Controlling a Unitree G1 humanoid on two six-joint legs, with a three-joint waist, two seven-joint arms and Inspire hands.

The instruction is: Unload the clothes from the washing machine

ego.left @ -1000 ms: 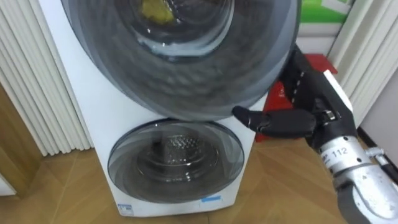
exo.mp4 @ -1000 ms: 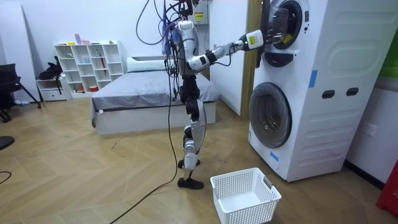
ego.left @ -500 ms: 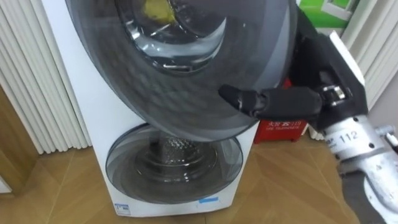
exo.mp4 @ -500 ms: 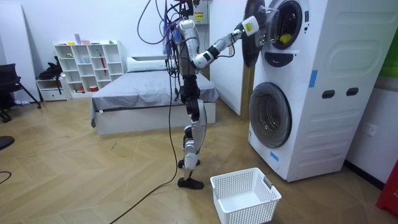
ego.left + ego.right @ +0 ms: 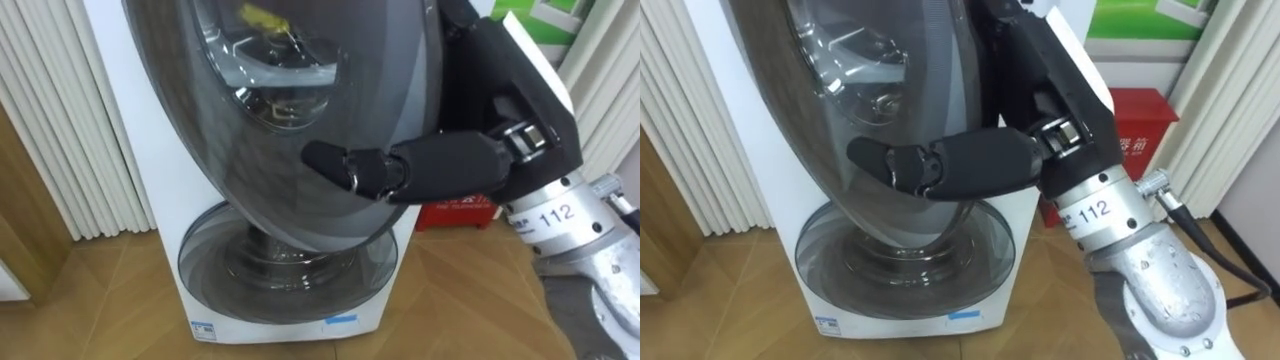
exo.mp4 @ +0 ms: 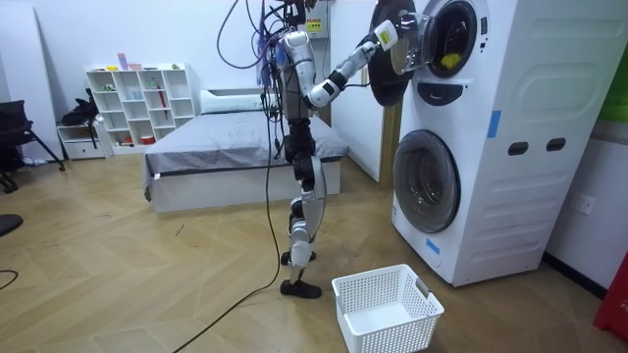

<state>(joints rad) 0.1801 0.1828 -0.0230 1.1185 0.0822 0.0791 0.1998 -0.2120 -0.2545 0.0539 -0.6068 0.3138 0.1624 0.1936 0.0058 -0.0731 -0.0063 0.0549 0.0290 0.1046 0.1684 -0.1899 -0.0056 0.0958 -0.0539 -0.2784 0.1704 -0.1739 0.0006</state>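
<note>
Right hand is open at the rim of the door, thumb laid across its glass. Behind the door, what seems a yellow garment is glimpsed in the drum; soft, light cloth is expected, best taken by a bunched fold.

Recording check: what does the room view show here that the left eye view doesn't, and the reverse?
Room view: the robot standing before the washing machine, a white basket near its feet, a bed behind. Left eye view: the right hand, open at the rim of the upper door, thumb across the glass. Both: that door open, yellow cloth inside, the lower door shut.
</note>
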